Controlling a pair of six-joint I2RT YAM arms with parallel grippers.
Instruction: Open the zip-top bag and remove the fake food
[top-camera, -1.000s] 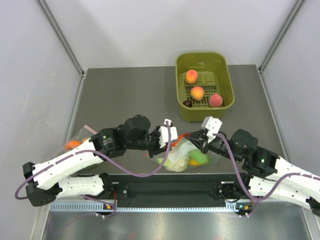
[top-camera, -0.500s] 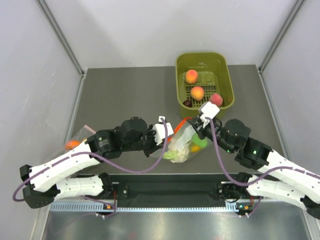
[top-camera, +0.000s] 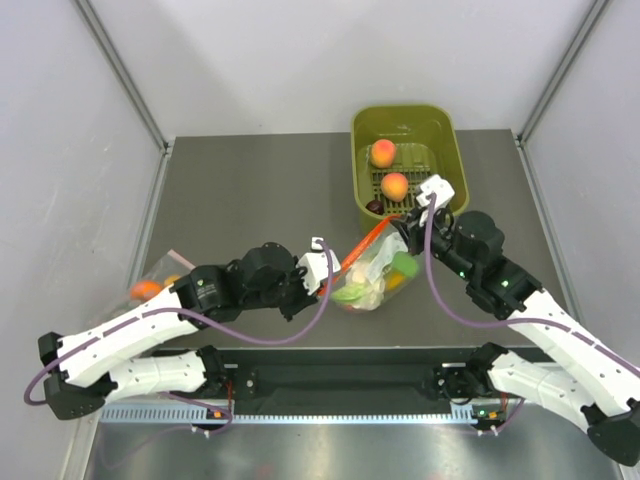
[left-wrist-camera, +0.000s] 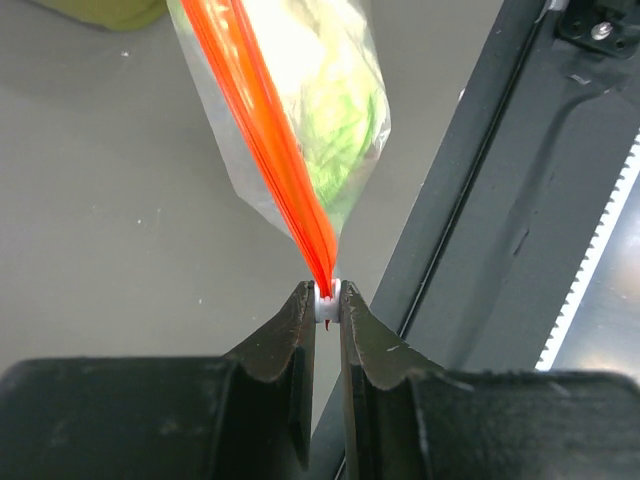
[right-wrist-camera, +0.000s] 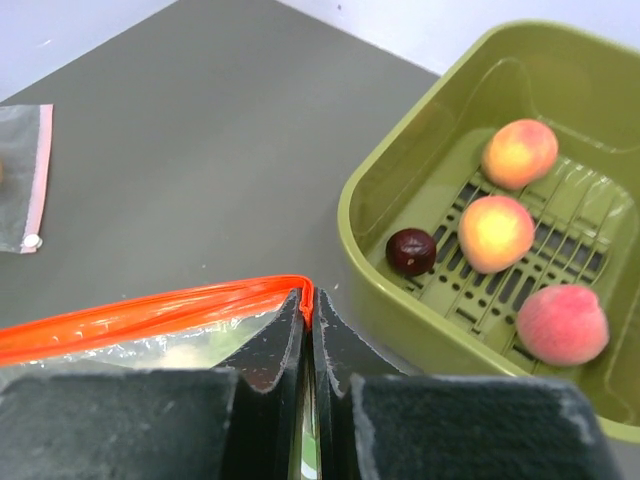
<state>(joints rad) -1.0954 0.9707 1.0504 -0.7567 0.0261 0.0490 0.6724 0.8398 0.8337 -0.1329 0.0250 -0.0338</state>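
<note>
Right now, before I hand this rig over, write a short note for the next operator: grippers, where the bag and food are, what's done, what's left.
Left gripper: jaws shut on the white slider at one end of the orange strip of the zip-top bag.
Right gripper: jaws shut on the strip's other end.
Bag is strung between the two, beside the green bin; the fake food is inside it.
Done: both ends gripped.
Left: the mouth looks unzipped; spread it, then take the food out.

Clear bag (top-camera: 372, 285) w/ orange strip (left-wrist-camera: 266, 150); green bin (top-camera: 400, 118).
</note>
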